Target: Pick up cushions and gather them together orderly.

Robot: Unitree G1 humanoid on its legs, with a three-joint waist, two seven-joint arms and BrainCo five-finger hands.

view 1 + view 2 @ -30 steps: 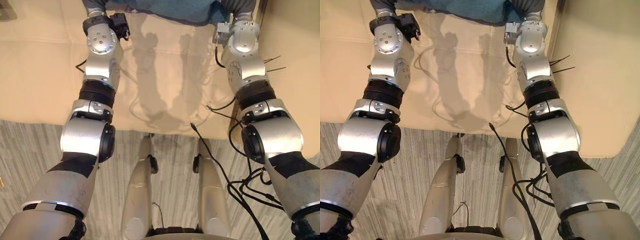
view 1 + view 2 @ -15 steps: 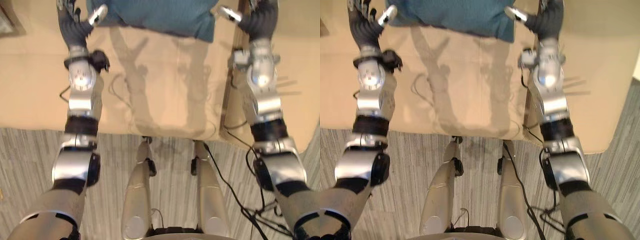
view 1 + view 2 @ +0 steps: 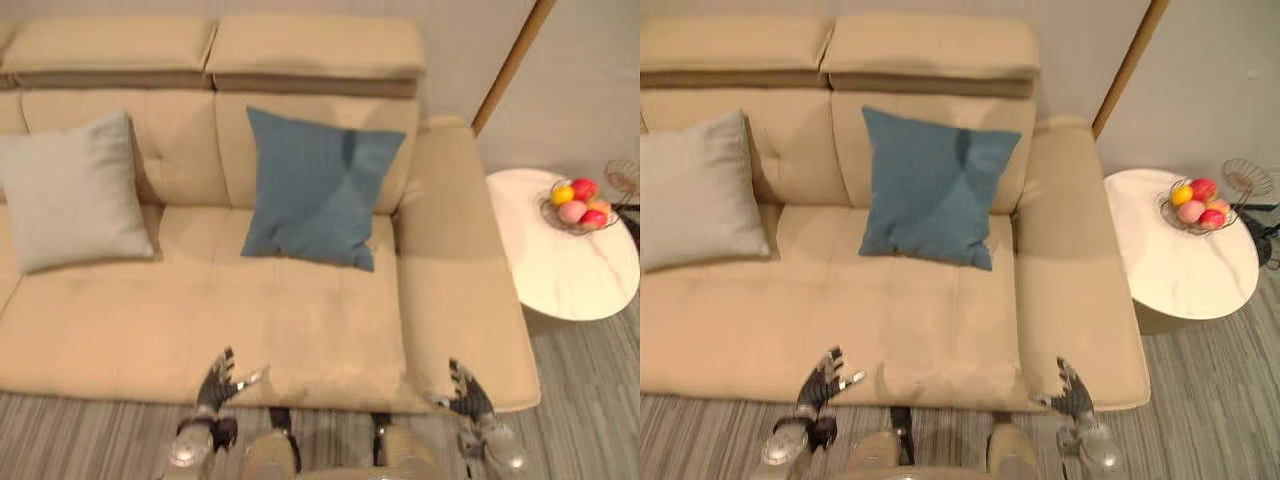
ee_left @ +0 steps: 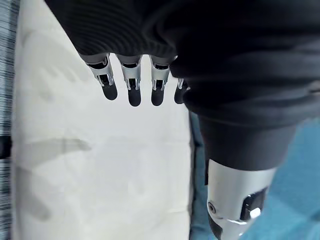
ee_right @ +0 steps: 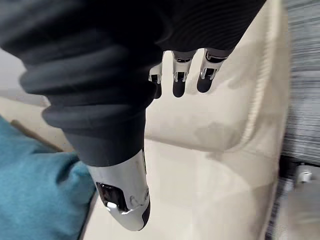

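A blue cushion [image 3: 318,188] leans upright against the backrest of the beige sofa [image 3: 300,330], on its right seat. To its left, a grey cushion [image 3: 72,192] leans on the backrest of the left seat, with a gap between the two. My left hand [image 3: 220,384] hovers open over the sofa's front edge, fingers spread, holding nothing. My right hand [image 3: 465,391] is open too, at the front edge near the right armrest. Past the straight fingers [image 4: 131,85] in the left wrist view lies bare seat and a strip of blue cushion [image 4: 300,200]. The blue cushion [image 5: 35,195] also shows beside the right thumb.
A round white side table [image 3: 565,265] stands right of the sofa, with a wire bowl of fruit [image 3: 578,202] on it. The sofa's right armrest [image 3: 450,250] lies between the seat and the table. Striped grey carpet [image 3: 590,400] runs along the front.
The camera has swung up from the floor to the whole sofa. Both hands, which were up beside the blue cushion, are now back at the sofa's front edge, away from it.
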